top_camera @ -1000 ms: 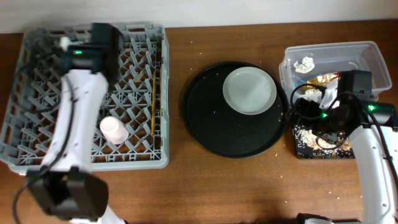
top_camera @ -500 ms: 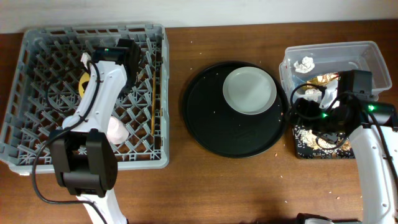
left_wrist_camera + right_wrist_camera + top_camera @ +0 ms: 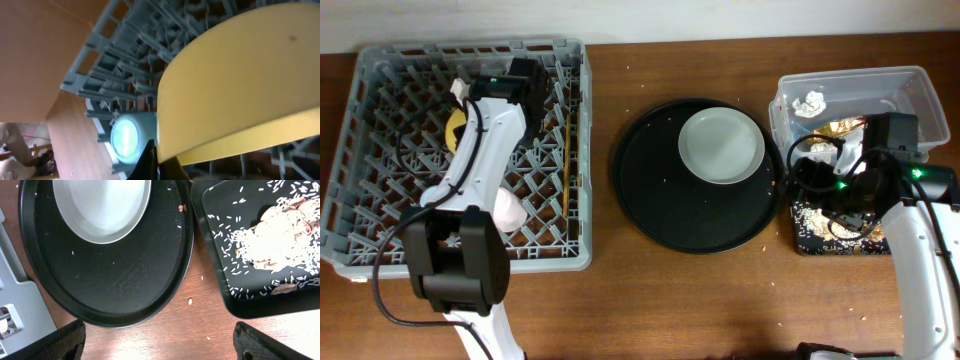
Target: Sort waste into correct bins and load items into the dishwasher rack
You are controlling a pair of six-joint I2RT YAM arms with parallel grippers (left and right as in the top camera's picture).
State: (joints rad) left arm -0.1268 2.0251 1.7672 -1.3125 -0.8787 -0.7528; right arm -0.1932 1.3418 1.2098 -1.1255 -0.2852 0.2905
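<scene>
Evidently the left tool (image 3: 161,162) pinches the round yellow bowl (image 3: 240,75) on edge to slot between pegs of the grey plastic rack (image 3: 470,258); the right tool (image 3: 160,342) gapes empty.

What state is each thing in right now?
yellow bowl, tilted in the rack.
pink cup, in the rack.
light-blue cup, in the rack.
chopsticks, flat in the rack.
plate, empty, on the round tray.
tissue, in the clear tub.
right gripper, open, empty.
left gripper, at the yellow bowl, grip unclear.
</scene>
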